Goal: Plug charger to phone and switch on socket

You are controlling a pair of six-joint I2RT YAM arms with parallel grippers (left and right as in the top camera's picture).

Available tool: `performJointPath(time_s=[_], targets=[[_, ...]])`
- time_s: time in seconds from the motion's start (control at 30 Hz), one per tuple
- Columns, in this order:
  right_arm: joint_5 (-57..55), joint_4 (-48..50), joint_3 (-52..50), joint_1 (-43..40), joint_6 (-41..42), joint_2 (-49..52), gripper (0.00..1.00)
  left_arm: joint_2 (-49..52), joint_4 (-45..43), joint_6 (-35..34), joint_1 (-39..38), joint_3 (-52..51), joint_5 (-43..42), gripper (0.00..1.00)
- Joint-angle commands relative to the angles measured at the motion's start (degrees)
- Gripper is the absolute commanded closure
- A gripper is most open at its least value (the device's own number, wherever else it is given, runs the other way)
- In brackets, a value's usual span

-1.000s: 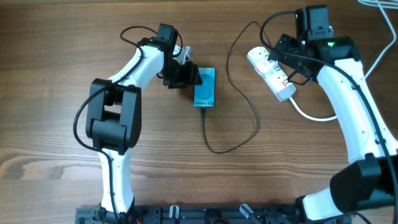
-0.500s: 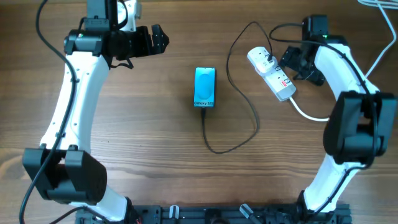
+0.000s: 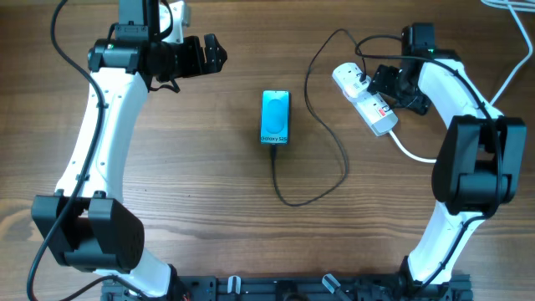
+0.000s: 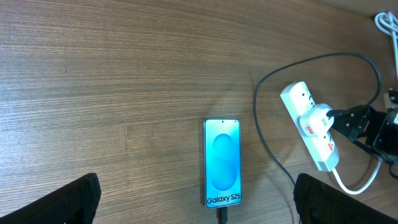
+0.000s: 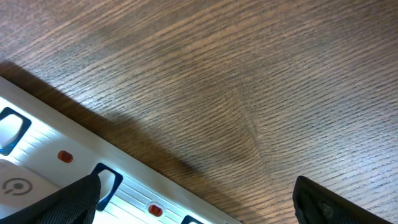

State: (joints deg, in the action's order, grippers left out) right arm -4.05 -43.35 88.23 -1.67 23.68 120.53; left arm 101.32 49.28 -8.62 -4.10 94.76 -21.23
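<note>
charger (image 3: 344, 165) tip at near edge of phone (image 3: 275, 117), seemingly seated. socket (image 3: 365, 100) right of phone; right tool (image 3: 384, 82) farther right, spread, empty. left tool (image 3: 216, 53) upper-left of phone, spread. risk: off-target press shoving socket, tugging charger loose.

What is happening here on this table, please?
Two robot arms are setting a phone to charge. The black charger cable is already plugged into the bottom end of the phone, which lies screen-up and lit. The left gripper hangs open, well away from it. The right gripper is open at the white power strip. Whether its switch is on cannot be told.
</note>
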Motion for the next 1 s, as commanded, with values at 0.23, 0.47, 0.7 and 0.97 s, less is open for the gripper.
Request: performJointPath(time_s=[0.23,0.47,0.7,0.97], targets=[[4.2,-1.0,0.4,0.1,-1.2,2.6,0.0,0.5,-0.1,0.5,0.3,-0.2,0.3,0.0],[6.6,-2.4,0.4,0.1,-2.8,2.6,0.0,0.5,-0.1,0.5,0.3,-0.2,0.3,0.0],[6.8,-2.3,0.4,0.1,-2.7,2.6,0.0,0.5,-0.1,0.5,0.3,-0.2,0.3,0.0],[3.5,-10.5,0.4,0.3,1.5,-6.6,0.0,0.5,-0.1,0.5,0.3,-0.2,0.3,0.0]])
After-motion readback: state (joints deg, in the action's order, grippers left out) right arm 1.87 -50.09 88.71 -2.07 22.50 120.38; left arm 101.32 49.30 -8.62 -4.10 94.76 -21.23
